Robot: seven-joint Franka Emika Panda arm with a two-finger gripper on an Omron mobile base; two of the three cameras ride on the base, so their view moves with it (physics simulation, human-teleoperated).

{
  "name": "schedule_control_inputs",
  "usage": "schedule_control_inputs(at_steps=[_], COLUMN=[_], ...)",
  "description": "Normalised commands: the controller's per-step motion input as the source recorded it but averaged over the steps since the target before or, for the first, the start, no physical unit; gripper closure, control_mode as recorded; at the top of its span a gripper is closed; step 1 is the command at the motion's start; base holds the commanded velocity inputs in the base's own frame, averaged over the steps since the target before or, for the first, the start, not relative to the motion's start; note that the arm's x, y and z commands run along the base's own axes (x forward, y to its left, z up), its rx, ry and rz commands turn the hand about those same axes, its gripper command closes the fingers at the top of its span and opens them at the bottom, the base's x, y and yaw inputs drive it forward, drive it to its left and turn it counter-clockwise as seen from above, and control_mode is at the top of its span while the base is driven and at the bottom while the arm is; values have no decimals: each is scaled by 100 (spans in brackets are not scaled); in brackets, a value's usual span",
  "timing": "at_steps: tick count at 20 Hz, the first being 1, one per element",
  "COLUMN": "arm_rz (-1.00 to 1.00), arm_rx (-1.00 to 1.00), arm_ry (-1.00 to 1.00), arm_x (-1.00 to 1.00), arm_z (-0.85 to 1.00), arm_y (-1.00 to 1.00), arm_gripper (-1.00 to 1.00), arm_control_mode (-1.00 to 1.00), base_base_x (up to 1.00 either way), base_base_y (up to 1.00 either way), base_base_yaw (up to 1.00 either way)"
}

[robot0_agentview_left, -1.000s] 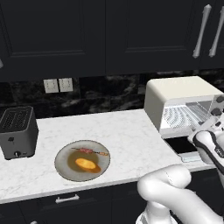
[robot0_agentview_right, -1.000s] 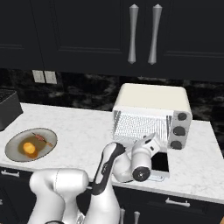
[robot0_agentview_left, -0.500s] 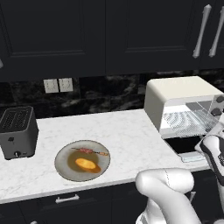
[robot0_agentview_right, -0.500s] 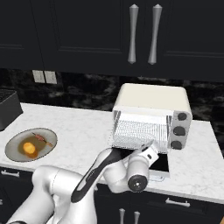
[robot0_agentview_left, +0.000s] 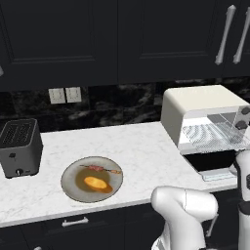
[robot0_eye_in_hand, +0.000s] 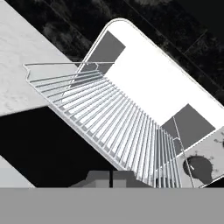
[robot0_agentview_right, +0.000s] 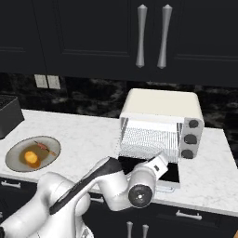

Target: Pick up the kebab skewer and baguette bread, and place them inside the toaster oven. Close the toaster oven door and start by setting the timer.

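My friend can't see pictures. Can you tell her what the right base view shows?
A cream toaster oven sits on a marble counter, door open flat, wire rack pulled out. The robot's gripper hovers over the door.

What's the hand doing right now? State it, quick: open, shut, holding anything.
Hand: shut, holding nothing, over the open toaster oven door; kebab skewer and baguette bread lie on the plate.
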Motion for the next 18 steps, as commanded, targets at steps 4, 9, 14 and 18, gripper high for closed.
schedule_control_inputs(at_steps=[4, 9, 14, 18], arm_rz=[0, -4, 0, 0], arm_rx=[0, 0, 0, 0], arm_ry=[24, 34, 43, 30], arm_x=[-59, -41, -26, -11], arm_z=[81, 60, 56, 23], arm_y=[30, 87, 91, 100], arm_gripper=[100, 100, 100, -100], arm_control_mode=[-100, -100, -100, -100], base_base_x=[0, 0, 0, 0], base_base_y=[0, 0, 0, 0], base_base_yaw=[0, 0, 0, 0])
